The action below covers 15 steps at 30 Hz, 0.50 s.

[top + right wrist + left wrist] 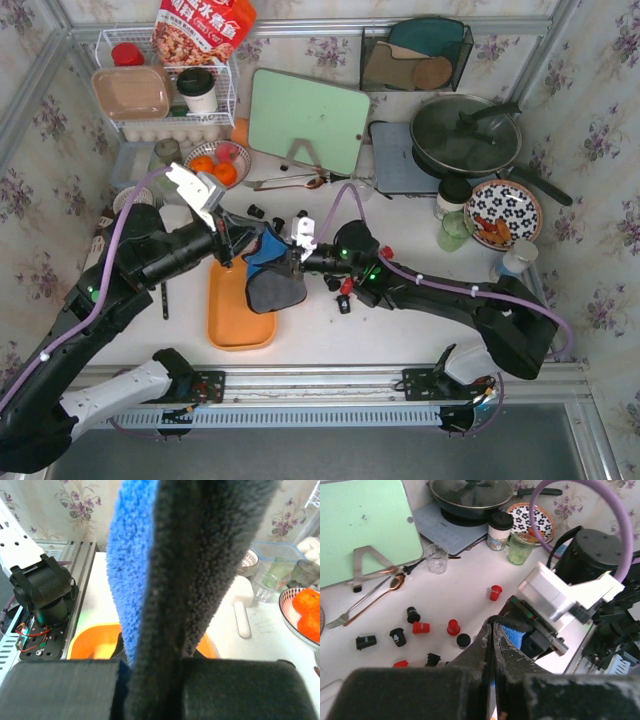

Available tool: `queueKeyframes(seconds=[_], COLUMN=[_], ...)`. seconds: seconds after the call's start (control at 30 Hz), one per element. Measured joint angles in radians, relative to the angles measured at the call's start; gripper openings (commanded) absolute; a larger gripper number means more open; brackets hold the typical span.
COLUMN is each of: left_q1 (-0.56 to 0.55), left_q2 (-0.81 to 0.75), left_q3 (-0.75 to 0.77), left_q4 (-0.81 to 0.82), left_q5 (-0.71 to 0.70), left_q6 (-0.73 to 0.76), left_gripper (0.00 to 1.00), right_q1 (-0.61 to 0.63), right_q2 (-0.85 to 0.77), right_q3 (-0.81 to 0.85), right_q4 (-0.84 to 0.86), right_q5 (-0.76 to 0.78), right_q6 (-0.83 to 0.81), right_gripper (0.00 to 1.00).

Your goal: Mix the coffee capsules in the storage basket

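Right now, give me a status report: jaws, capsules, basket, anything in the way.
Left gripper, right gripper: jaws shut on the cloth. Capsules loose on the table, none visible in the basket. Cloth hangs over the basket.

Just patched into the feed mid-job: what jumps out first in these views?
Both arms meet over the orange storage basket at the table's near edge. The right gripper is shut on a blue and grey cloth that hangs over the basket, and the left gripper is shut right beside it. Red and black coffee capsules lie scattered on the white table beyond, near a fork and spoon.
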Motion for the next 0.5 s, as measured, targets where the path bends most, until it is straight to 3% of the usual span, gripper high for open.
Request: queueKeyframes(seconds=[0.17,0.5], left_q1=[-0.001,-0.001], left_q2=[-0.042,-0.13], left_q3=[-0.035,-0.108], left_q4=[-0.026,-0.162], left_q5=[-0.088,-0.303], left_q6=[0.016,0.065], left_gripper=[0.3,0.51], right_q1=[0.0,0.0], right_q2=[-0.084,-0.221], right_q3=[0.007,0.204], right_q4=[-0.129,-0.495], right_q5=[0.086,0.437], right_q6=[0.005,0.031], right_gripper=[0.0,0.0])
